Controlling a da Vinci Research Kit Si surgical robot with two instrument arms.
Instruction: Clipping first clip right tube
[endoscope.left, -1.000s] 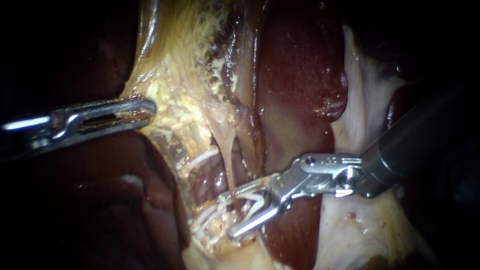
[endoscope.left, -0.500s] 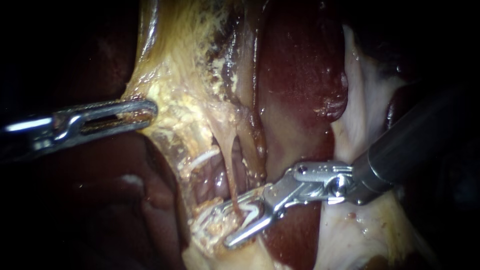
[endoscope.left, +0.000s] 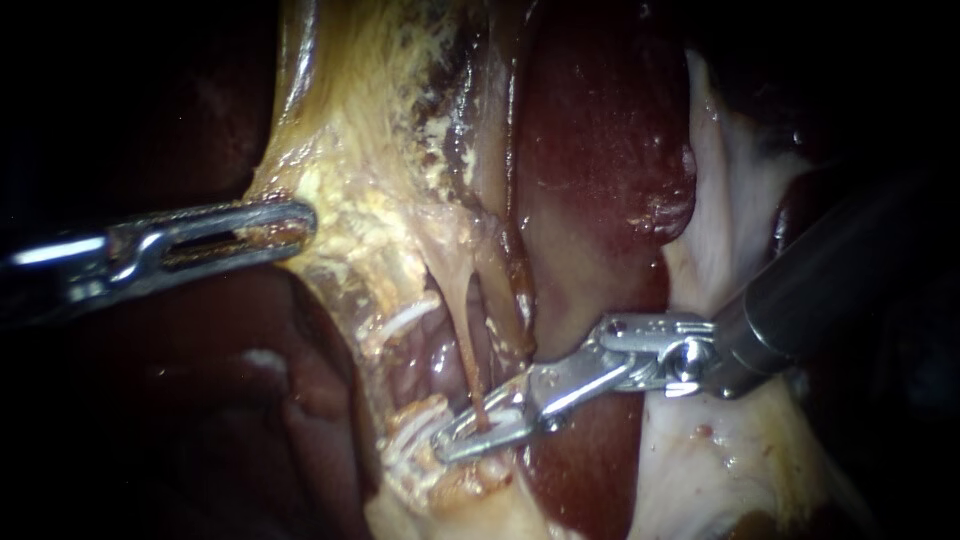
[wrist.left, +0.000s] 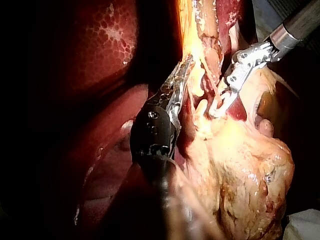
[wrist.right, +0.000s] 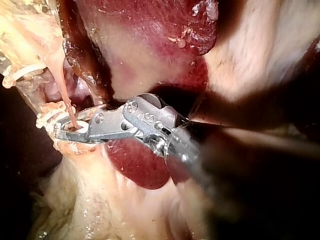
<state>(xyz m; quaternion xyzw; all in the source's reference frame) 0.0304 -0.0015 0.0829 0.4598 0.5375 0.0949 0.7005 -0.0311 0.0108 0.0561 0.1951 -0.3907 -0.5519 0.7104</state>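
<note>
Trainee: Which step is in hand now?

Tutor: The closing of the clip, I judge. The right instrument (endoscope.left: 480, 432) has its jaws pressed nearly together around the thin tube (endoscope.left: 468, 340), low on it, just where it meets the frayed pale tissue (endoscope.left: 420, 450). Whether this one is the right tube, I cannot say surely.

Trainee: And the clip itself?

Tutor: I cannot make it out. In the right wrist view the tube passes straight between the two jaws, near their tips, and seems touched from both sides.

Trainee: What does the left instrument (endoscope.left: 275, 225) do?

Tutor: Its jaws pinch the edge of the yellowish tissue (endoscope.left: 340, 190) beside the liver (endoscope.left: 600, 150), well apart from the tube. The pull looks to hold the tube stretched.

Trainee: The next move?

Tutor: Probably a full squeeze, then a gentle opening and a straight withdrawal. The tube is thin, so any dragging could tear it.
</note>
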